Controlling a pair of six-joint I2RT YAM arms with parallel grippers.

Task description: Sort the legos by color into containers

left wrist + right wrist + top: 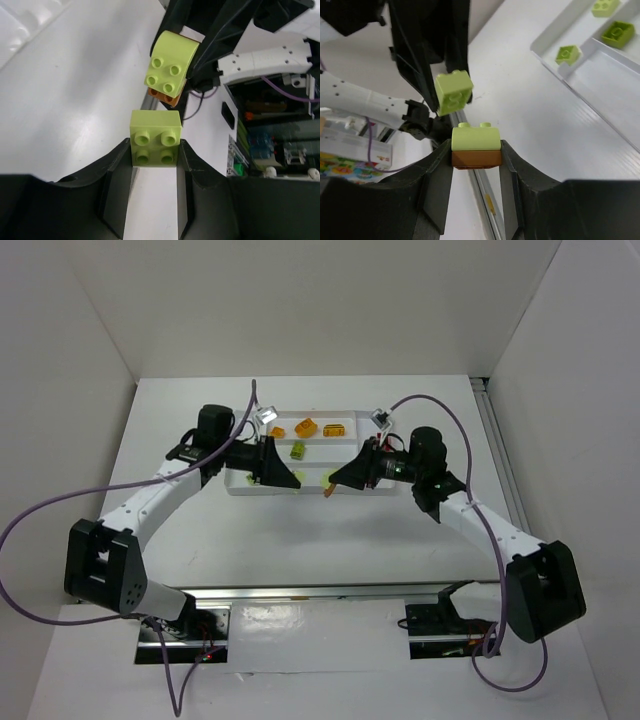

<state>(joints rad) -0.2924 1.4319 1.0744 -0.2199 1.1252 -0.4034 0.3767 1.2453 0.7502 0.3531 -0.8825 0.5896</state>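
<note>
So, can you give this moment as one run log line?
left gripper: shut on green brick | right gripper: shut on green-orange stack | relation: facing, not touching, by tray

**Left hand**: fingers of black plastic, matt and faintly grainy, with moulded edges.
**Right hand**: the same black matt plastic.
**Light green brick**, between the left hand's fingers: smooth plastic with a satin sheen and soft highlights on the studs.
**Two-brick stack**, between the right hand's fingers: light green plastic over orange-brown plastic, both smooth and semi-gloss.
**Tray**, beyond the right hand: thin white plastic, smooth, with a slight gloss along the dividers.
**Table**, beneath the left hand: white, smooth and matt, with a dull glare.
**Arm casing**, ahead of the left hand: white, smooth and plastic-looking.
</note>
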